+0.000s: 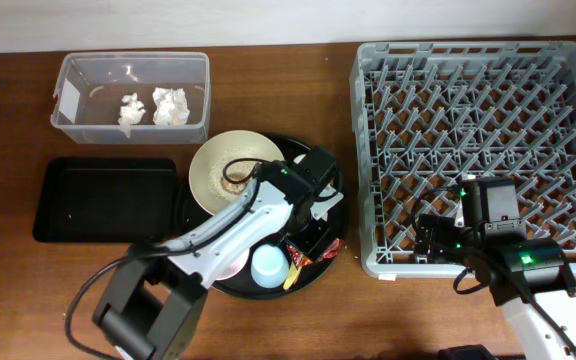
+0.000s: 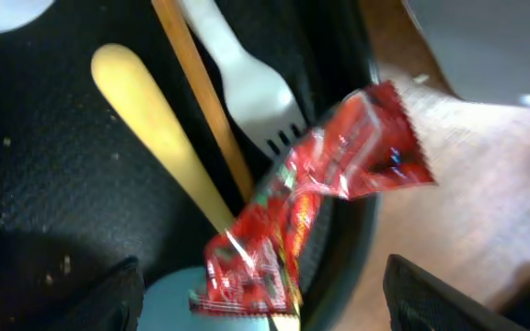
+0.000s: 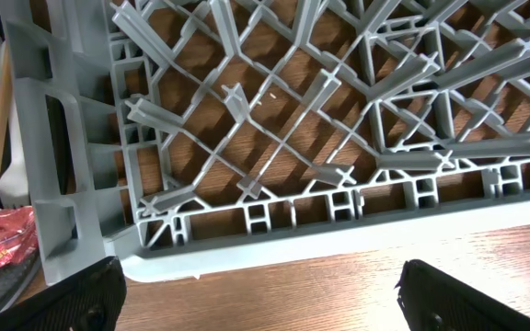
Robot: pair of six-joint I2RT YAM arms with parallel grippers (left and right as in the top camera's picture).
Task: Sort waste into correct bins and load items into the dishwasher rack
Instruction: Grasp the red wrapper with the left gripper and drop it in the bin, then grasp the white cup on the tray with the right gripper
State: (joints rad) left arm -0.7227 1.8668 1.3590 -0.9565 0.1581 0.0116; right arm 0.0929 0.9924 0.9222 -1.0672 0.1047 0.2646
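Observation:
My left gripper point(image 2: 265, 308) is open just above the red crinkled wrapper point(image 2: 316, 193), which lies over the rim of the round black tray point(image 1: 320, 272). Beside the wrapper lie the yellow knife point(image 2: 155, 129), the white fork point(image 2: 247, 83) and a wooden chopstick point(image 2: 201, 101). The light blue cup point(image 1: 269, 265) stands right under the wrapper's lower end. The cream bowl point(image 1: 218, 165) holds grains and a brown lump point(image 1: 233, 184). My right gripper point(image 3: 260, 294) is open and empty over the front left part of the grey dishwasher rack point(image 1: 478, 110).
The clear tub point(image 1: 66, 120) at the back left holds two tissue wads point(image 1: 172, 106). The shallow black rectangular tray point(image 1: 103, 200) lies left of the round tray. The pink bowl point(image 1: 234, 264) is mostly hidden under my left arm.

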